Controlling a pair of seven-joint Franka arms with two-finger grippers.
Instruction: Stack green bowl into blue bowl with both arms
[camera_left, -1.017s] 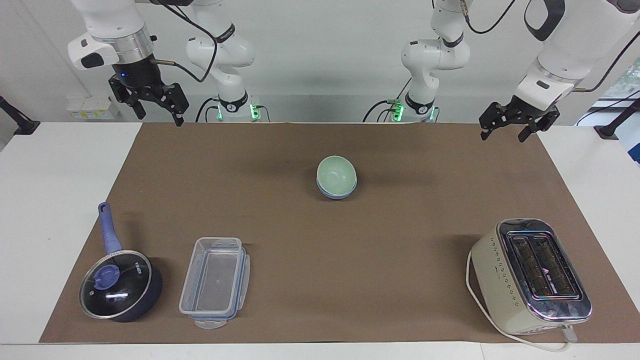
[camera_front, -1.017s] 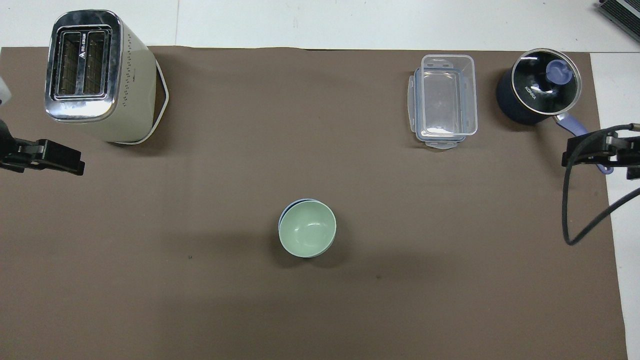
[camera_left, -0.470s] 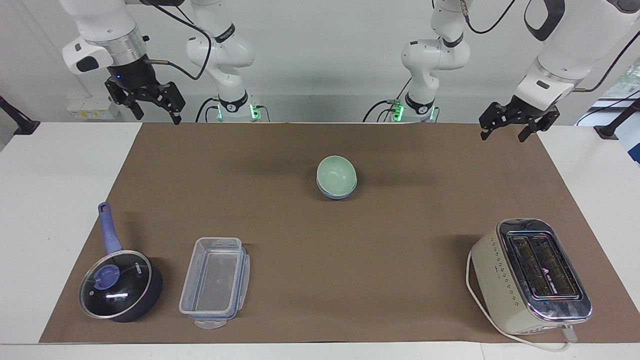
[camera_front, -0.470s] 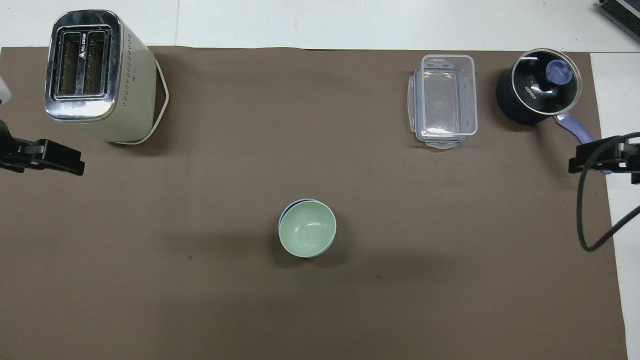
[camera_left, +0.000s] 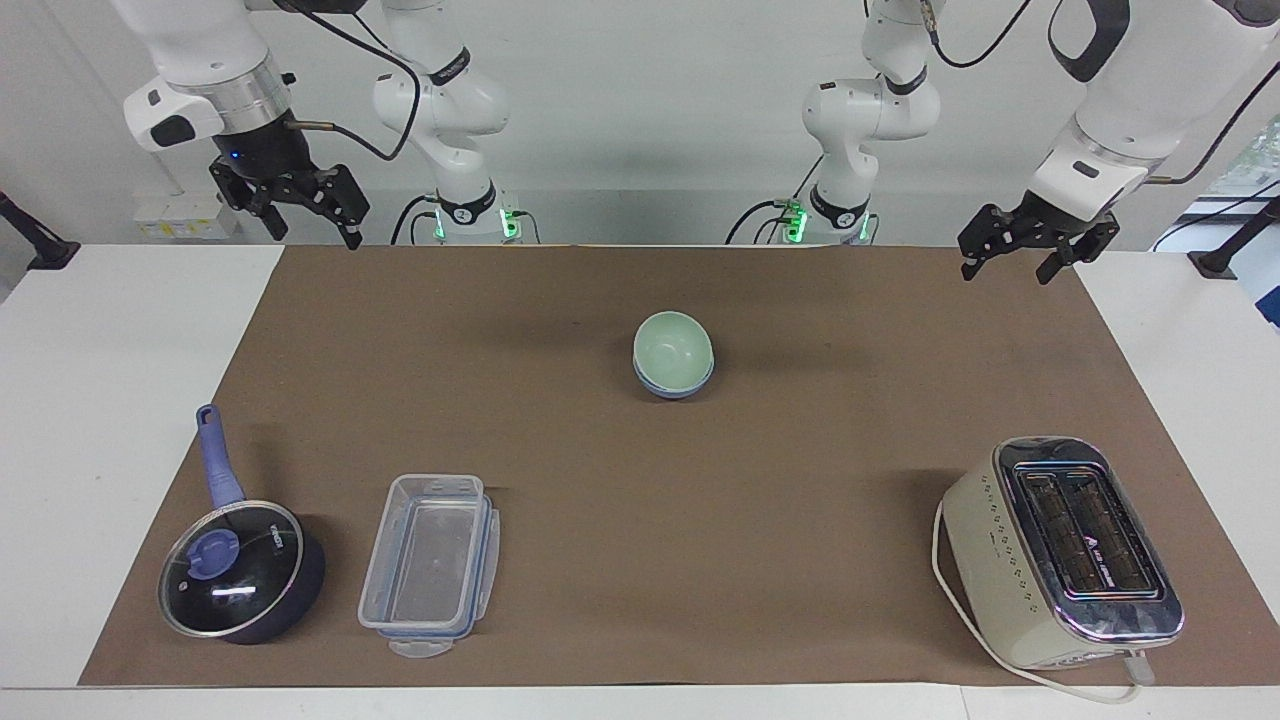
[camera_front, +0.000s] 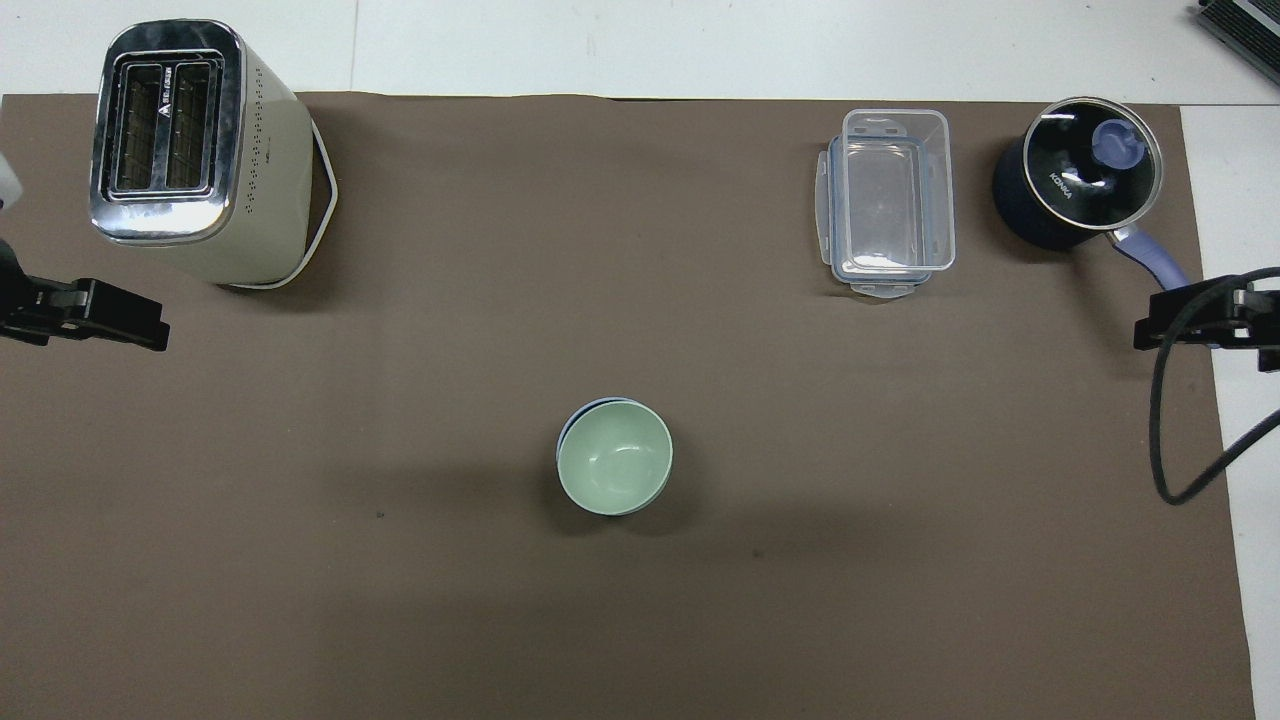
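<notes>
The green bowl (camera_left: 673, 349) sits nested inside the blue bowl (camera_left: 675, 385) at mid-mat, nearer the robots than the toaster (camera_left: 1062, 550) and the clear food container (camera_left: 430, 562) — only a thin blue rim shows under it, so the stack reads as done. The pair rests square on the brown mat (camera_left: 800, 480) with nothing touching it, which suggests it was set there on purpose, within reach of both arms.

Left gripper (camera_left: 1012, 258) hangs raised over the mat's corner at the left arm's end of the bench (camera_left: 1180, 350), fingers spread and empty, wrist pointing straight down. Right gripper (camera_left: 305, 222) hangs raised over the mat's edge at the right arm's end, fingers likewise released, holding nothing. Both are well apart from the bowls — a parked, waiting pose.

In the overhead view just the tips show at the edges: left gripper (camera_front: 95, 312), right gripper (camera_front: 1195, 318) over the saucepan (camera_front: 1078, 185) handle end. The saucepan, lid on, stands beside the container.
</notes>
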